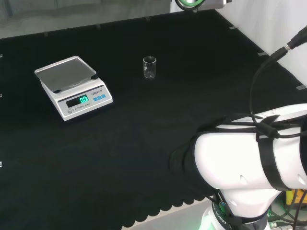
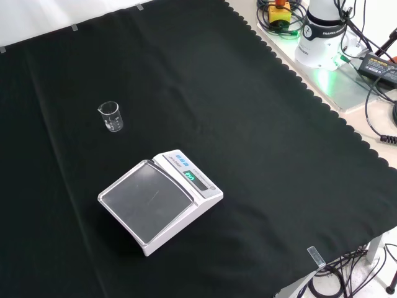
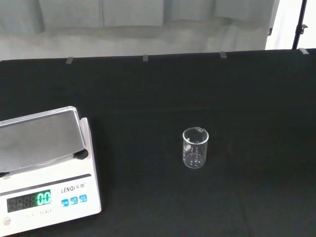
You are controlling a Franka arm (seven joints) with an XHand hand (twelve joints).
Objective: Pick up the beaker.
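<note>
A small clear glass beaker (image 1: 149, 67) stands upright and alone on the black cloth, toward the far middle of the bench in the head view. In the front view the beaker (image 2: 111, 116) is at the upper left. The wrist view has the beaker (image 3: 195, 147) some way off, with bare cloth all around it. The beaker looks empty.
A white digital scale (image 1: 73, 86) with a steel pan stands left of the beaker in the head view; the scale (image 2: 160, 200) is nearer the camera in the front view, and the scale (image 3: 42, 168) also appears in the wrist view. The arm's white link (image 1: 254, 158) is at the lower right.
</note>
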